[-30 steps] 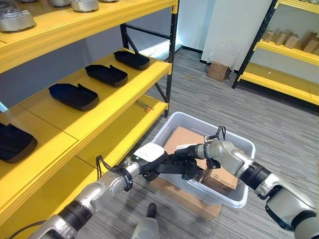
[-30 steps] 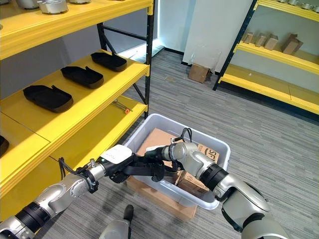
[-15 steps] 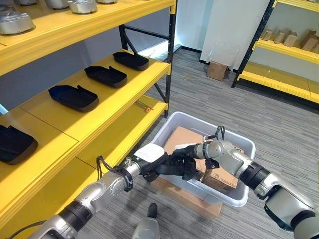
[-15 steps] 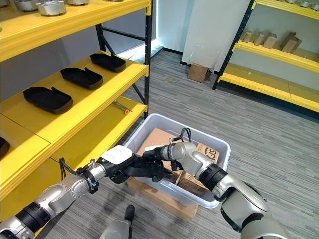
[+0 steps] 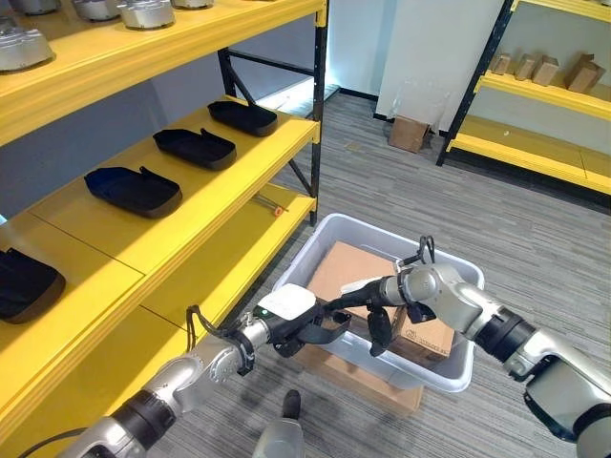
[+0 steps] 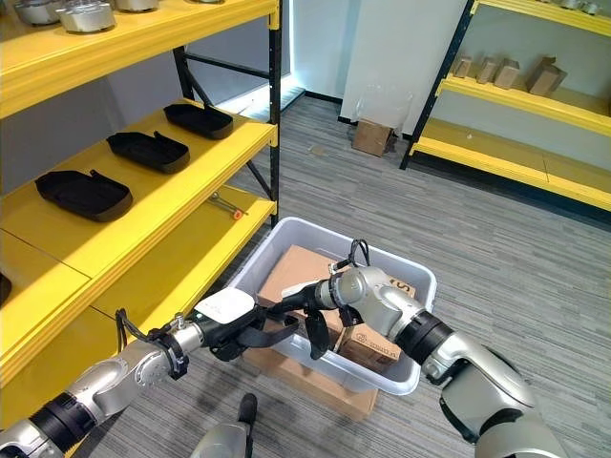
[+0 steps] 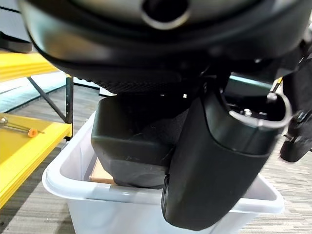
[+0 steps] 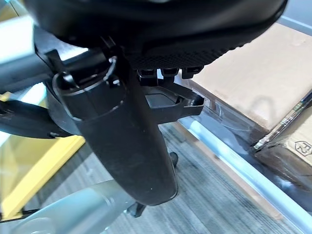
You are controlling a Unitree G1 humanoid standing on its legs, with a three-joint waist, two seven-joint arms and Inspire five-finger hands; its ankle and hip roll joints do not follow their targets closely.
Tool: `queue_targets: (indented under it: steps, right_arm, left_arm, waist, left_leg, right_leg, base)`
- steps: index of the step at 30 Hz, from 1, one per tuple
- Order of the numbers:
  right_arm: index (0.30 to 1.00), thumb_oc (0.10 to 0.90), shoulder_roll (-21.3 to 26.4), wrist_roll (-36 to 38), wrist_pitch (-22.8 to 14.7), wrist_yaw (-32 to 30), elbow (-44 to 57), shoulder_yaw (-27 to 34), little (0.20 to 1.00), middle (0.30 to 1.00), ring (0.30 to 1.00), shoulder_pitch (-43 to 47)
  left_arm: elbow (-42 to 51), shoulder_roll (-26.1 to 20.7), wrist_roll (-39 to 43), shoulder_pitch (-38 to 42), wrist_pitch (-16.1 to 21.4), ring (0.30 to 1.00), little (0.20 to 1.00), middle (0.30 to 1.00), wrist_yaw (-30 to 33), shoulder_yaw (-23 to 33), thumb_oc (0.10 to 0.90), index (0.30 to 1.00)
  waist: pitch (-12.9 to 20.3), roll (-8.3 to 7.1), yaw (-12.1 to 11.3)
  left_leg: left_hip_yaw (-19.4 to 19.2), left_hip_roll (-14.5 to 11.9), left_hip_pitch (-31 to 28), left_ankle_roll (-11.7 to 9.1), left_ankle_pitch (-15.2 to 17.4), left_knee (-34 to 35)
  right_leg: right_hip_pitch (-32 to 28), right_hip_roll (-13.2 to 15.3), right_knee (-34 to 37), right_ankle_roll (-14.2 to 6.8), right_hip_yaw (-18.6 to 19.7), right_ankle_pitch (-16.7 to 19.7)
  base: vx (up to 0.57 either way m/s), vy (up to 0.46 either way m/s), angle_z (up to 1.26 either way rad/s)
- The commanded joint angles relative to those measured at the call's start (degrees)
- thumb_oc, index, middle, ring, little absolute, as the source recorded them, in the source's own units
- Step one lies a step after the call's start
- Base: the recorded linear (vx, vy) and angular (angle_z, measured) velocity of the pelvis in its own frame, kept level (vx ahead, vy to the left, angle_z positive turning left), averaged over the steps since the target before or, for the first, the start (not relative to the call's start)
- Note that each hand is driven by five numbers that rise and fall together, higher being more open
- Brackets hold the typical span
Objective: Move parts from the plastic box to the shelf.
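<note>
Where the two arms meet at the near left corner of the plastic box [image 5: 449,377], the left hand [image 5: 286,310] has its fingers and thumb curled round a black part [image 7: 130,146], held over the rim at that corner. Right hand [image 5: 379,329]: just beside the left, over the box's near rim, fingers stretched out toward the left hand, only the thumb hanging down, holding nothing that can be made out. Plastic box: pale grey, on the floor, set on a flat cardboard sheet [image 5: 353,382]; contents, a flat brown carton [image 5: 344,267] on the left and a smaller printed carton [image 5: 430,336] on the right, touching. Shelf [image 5: 191,205]: yellow with black posts, to the robot's left, near the box. Middle level: four black parts in a row, well apart from one another [image 5: 24,283], [image 5: 134,189], [image 5: 195,148], [image 5: 243,116]. Lower level: one thin tool with an orange tip [image 5: 270,204] near the far end. Top level: silver metal parts [image 5: 145,12]. Second yellow shelf [image 5: 535,157]: across the grey floor, bearing small cardboard pieces [image 5: 544,69]. Loose carton [image 5: 408,134]: on the floor near the white wall.
</note>
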State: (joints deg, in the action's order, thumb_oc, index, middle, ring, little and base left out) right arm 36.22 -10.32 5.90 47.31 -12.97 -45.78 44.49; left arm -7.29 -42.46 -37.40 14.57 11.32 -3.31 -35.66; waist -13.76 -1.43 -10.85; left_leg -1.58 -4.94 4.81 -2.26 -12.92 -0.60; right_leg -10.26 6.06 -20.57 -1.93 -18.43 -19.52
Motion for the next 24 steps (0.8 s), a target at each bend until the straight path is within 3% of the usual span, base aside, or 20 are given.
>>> queue_targets:
  steps: [1,11,16,20,22,24]
  right_arm:
    - [1.000,0.900,-1.11,7.95,-0.97,-3.17,2.79,4.98,1.000,1.000,1.000,5.01]
    - [1.000,0.900,0.25,7.44,-1.42,-6.78,2.11,9.42,1.000,1.000,1.000,5.39]
    - [1.000,0.900,1.54,9.68,0.21,-14.21,1.78,13.78,1.000,1.000,1.000,4.81]
    - [1.000,0.900,0.42,19.70,2.81,-30.76,3.67,22.78,1.000,1.000,1.000,3.12]
    - [1.000,0.900,0.30,25.98,3.62,-38.64,7.44,29.23,1.000,1.000,1.000,1.11]
    - [1.000,0.900,0.11,29.15,3.70,-50.27,10.77,37.72,1.000,1.000,1.000,-2.61]
  left_arm:
    - [2.68,0.72,-0.20,1.51,2.80,0.300,0.300,0.300,2.54,4.58,0.400,0.300]
    - [2.49,0.85,-0.75,0.60,2.52,0.300,0.300,0.300,3.19,5.18,0.400,0.300]
    - [2.35,0.62,-0.67,0.41,1.67,0.300,0.300,0.300,5.10,6.10,0.400,0.300]
    - [2.11,0.71,0.56,-0.46,1.83,0.300,0.300,0.300,11.81,9.89,0.400,0.300]
    - [3.16,0.18,1.37,-2.17,2.96,0.300,0.300,0.300,14.71,13.57,0.400,0.300]
    - [4.91,-1.22,2.18,-4.44,3.89,0.300,0.300,0.300,19.08,18.76,0.400,0.300]
  waist:
    - [4.66,-1.19,-0.13]
    - [5.02,-0.99,0.44]
    - [4.94,-0.76,1.22]
    - [4.73,-0.15,2.07]
    - [4.70,0.24,2.26]
    - [4.67,0.73,2.74]
  left_leg:
    - [2.48,-4.45,0.60,-3.79,0.32,3.33]
    - [2.14,-4.73,0.45,-3.79,0.53,3.18]
    - [1.83,-4.84,0.26,-3.83,0.59,3.15]
    - [1.41,-5.10,0.37,-3.80,0.69,2.76]
    - [1.33,-5.14,0.63,-3.65,0.99,2.44]
    - [1.12,-5.35,0.73,-3.45,1.70,2.16]
  right_leg:
    - [1.98,1.44,-0.47,-0.68,0.23,7.41]
    - [1.72,1.24,-0.21,-0.53,0.76,7.21]
    - [1.71,1.21,-0.03,-0.66,1.30,7.32]
    - [1.60,1.01,0.35,-0.34,2.51,7.25]
    - [1.41,0.95,0.57,-0.18,2.84,7.11]
    - [1.40,0.81,0.43,-0.03,3.39,6.85]
  base:
    - [0.00,0.000,0.00]
    - [0.00,0.000,0.00]
    - [-0.01,0.004,-0.05]
    - [-0.03,0.010,-0.07]
    - [-0.03,-0.009,-0.06]
    - [-0.03,-0.022,-0.01]
